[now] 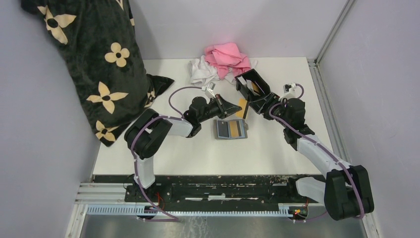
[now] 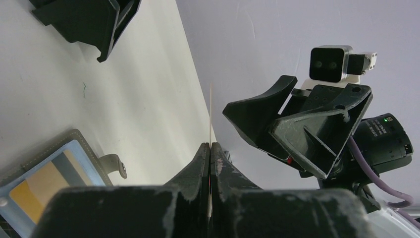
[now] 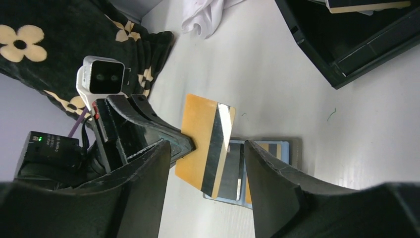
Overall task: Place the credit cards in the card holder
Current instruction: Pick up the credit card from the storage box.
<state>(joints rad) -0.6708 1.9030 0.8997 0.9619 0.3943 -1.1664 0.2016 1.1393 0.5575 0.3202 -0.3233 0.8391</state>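
Here grey walls (image 1: 44,188) enclose the white desk (image 1: 198,158). The left jaws pinch an orange card (image 3: 198,134); the right jaws stand spread.

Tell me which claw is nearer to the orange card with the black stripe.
Left. The left claw is shut on the edge of the orange card. The right claw is open and faces the card from the other side, not touching it.

White table (image 1: 198,156), pale grey walls (image 1: 44,153), metal corner post (image 1: 333,29), even light
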